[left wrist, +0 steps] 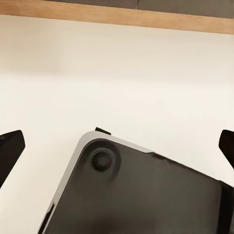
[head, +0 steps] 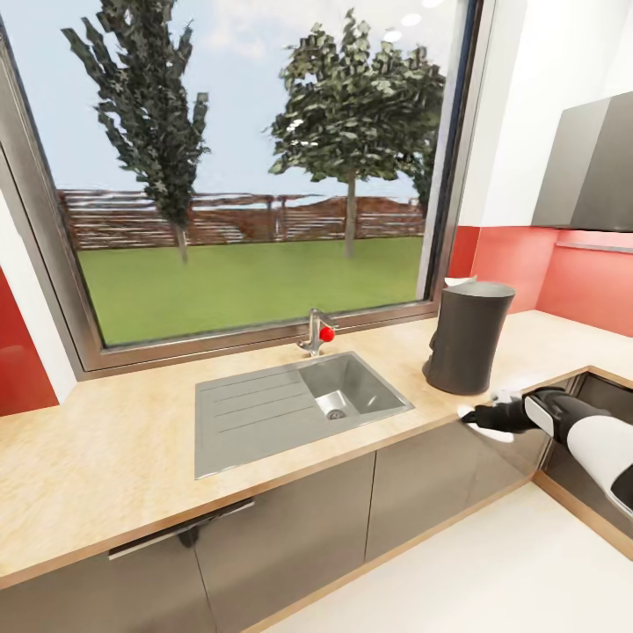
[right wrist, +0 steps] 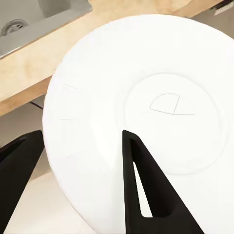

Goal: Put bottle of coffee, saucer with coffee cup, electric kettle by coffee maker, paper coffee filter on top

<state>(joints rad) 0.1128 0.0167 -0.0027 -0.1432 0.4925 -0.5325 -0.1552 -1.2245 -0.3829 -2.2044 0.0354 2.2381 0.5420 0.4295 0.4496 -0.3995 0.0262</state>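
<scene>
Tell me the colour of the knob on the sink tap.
Red: the knob on the metal tap shows best in the head view.

You have nothing to read here: no text, label, brand, number or sign shows on any surface. The coffee maker (head: 466,337) is plain dark grey with no marking. The saucer (right wrist: 146,112) carries only a faint embossed outline near its centre, shaped roughly like a D, which you cannot take as a letter with any certainty.
</scene>
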